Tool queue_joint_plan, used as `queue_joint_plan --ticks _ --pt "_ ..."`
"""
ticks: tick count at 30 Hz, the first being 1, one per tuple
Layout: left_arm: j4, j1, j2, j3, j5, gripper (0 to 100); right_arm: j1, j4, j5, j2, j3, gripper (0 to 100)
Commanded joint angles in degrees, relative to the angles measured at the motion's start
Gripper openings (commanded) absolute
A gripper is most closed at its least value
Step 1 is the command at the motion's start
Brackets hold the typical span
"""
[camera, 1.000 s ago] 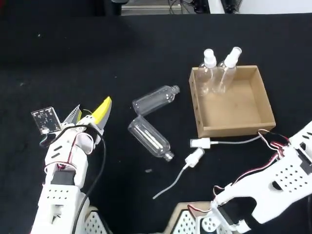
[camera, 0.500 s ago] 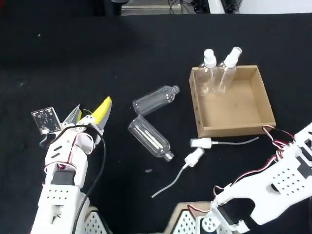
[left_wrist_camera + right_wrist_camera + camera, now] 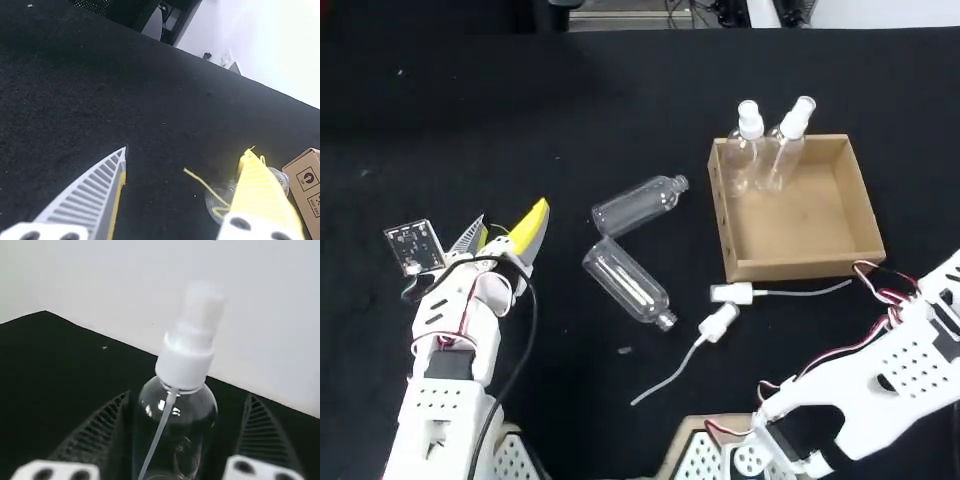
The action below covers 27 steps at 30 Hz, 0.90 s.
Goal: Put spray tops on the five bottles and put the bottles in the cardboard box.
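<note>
As your right arm (image 3: pixel 910 350) edges back toward the box (image 3: pixel 800 268), the right gripper (image 3: pixel 186 396) holds a capped bottle (image 3: pixel 175 415), ready for boxing | left gripper (image 3: pixel 510 215) wide, empty, near left | two bare bottles (image 3: pixel 625 283) mid-table.

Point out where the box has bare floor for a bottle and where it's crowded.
The cardboard box has bare floor along its near and right walls; two capped bottles crowd its far left corner. Two spray tops clutter the table at the near wall; it lies bare between the left gripper and the lying bottles.
</note>
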Motion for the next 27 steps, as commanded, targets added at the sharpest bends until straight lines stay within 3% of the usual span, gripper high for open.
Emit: queue_joint_plan --ticks 1,10,17,27 --pt "-1.05 0.84 -0.18 0.13 -0.35 33 -1.49 -0.53 -0.18 -0.84 -3.38 29.3" --pt "-1.05 0.84 -0.18 0.13 -0.35 33 -1.58 -0.53 -0.18 -0.84 -3.38 29.0" --pt "-1.05 0.84 -0.18 0.13 -0.35 33 -1.49 -0.53 0.44 -1.01 -3.47 2.6" --pt "-1.05 0.84 -0.26 0.04 -0.35 33 -1.05 0.53 -0.18 -5.49 -1.54 1.1"
